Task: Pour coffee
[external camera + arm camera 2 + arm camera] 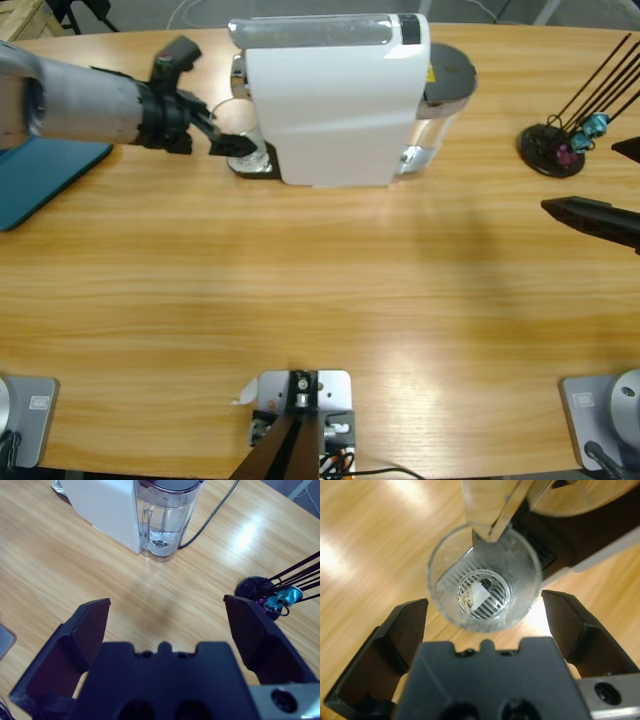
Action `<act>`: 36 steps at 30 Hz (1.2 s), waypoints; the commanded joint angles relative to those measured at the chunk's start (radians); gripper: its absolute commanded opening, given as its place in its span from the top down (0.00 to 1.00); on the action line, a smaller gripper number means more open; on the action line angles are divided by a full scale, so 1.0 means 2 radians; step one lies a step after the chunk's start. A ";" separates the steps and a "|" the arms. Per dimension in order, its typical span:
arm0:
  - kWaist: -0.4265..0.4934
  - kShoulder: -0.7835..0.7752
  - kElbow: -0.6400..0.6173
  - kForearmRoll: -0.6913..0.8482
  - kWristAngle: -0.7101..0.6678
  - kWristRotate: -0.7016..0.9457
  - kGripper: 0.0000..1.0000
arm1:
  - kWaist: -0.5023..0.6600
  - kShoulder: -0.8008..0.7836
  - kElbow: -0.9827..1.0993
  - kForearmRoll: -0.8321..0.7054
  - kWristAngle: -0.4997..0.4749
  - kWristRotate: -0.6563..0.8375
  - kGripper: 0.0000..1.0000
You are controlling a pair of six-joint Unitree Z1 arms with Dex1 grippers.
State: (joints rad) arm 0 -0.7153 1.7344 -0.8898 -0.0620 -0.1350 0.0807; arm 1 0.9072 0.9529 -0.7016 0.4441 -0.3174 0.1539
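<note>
Left gripper (485, 612) jaws spread around glass (485, 587), contact unclear, spout (495, 510) cropped, right gripper (167, 617) jaws wide, empty

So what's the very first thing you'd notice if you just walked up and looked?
The big white coffee machine at the table's far edge grabs the eye first. At its left end, the left end effector hangs open over a clear glass cup that sits on the machine's drip grille, under the spout, jaws either side without touching. Off to the right stands a small black stand with thin rods and little blue and purple trinkets.
</note>
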 commanded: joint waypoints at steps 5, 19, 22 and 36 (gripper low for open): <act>0.005 -0.170 0.018 0.155 0.006 -0.007 0.00 | -0.005 0.055 -0.050 0.050 0.049 0.000 0.00; 0.005 -0.314 -0.028 0.399 0.057 -0.037 0.11 | -0.119 0.347 -0.480 0.243 0.068 -0.093 1.00; 0.005 -0.317 -0.025 0.397 0.059 -0.040 0.11 | -0.139 0.389 -0.541 0.268 0.088 -0.093 1.00; 0.005 -0.303 -0.012 0.361 0.061 -0.044 0.08 | -0.137 0.488 -0.621 0.308 0.123 -0.087 1.00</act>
State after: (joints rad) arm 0 -0.7076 1.1201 -0.9514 0.6824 -0.0282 0.0121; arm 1 0.6353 1.8415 -1.9066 1.0322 -0.0893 -0.0213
